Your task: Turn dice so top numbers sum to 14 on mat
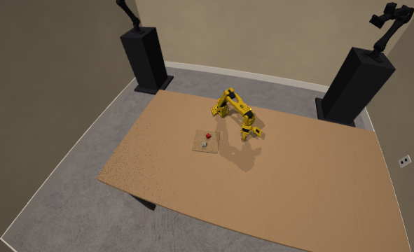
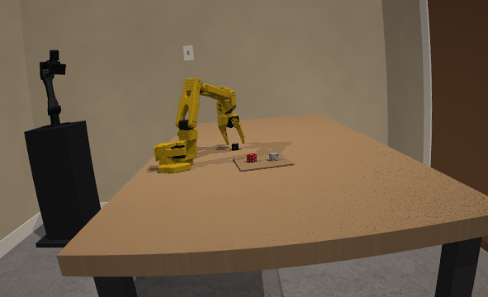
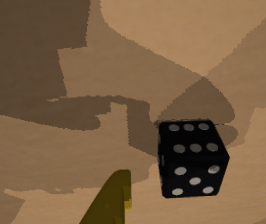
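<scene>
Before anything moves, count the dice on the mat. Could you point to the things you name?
2: a red die (image 1: 208,136) (image 2: 251,157) and a white die (image 1: 204,144) (image 2: 273,156), side by side, apart.

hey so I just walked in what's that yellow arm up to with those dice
The yellow arm isn't holding anything right now. Its open gripper hangs just above the black die, which lies on the table off the mat. The red die and white die are on the mat. It looks set to pick up the black one, which still has to end up on the mat.
</scene>
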Action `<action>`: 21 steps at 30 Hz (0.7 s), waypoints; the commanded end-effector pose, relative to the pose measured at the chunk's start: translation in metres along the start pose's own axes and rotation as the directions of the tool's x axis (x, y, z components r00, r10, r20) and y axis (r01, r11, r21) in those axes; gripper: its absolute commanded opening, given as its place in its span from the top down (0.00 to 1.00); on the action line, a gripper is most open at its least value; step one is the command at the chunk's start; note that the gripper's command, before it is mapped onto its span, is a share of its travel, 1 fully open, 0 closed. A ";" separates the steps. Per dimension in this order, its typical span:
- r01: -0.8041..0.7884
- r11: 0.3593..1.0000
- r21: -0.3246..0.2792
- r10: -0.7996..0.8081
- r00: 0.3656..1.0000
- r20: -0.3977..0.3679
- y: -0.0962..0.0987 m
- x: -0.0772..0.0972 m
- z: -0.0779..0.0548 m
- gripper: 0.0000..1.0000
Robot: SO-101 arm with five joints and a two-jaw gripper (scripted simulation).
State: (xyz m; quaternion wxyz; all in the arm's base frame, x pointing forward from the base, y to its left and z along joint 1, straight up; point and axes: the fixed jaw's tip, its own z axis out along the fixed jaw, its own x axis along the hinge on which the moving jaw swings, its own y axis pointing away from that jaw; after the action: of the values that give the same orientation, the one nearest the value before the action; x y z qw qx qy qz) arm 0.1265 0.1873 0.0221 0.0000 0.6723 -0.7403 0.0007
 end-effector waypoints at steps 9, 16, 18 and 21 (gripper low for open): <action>0.000 1.000 0.016 -0.001 1.000 0.031 0.000 -0.005 0.005 0.72; 0.000 1.000 0.016 -0.001 1.000 0.031 0.000 -0.005 0.006 0.72; 0.000 1.000 0.016 -0.001 1.000 0.031 0.000 -0.005 0.006 0.72; 0.000 1.000 0.016 -0.001 1.000 0.031 0.000 -0.005 0.006 0.72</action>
State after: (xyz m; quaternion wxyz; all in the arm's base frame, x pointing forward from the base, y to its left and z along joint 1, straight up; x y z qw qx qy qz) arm 0.1270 0.1880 0.0125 -0.0051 0.6723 -0.7403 -0.0005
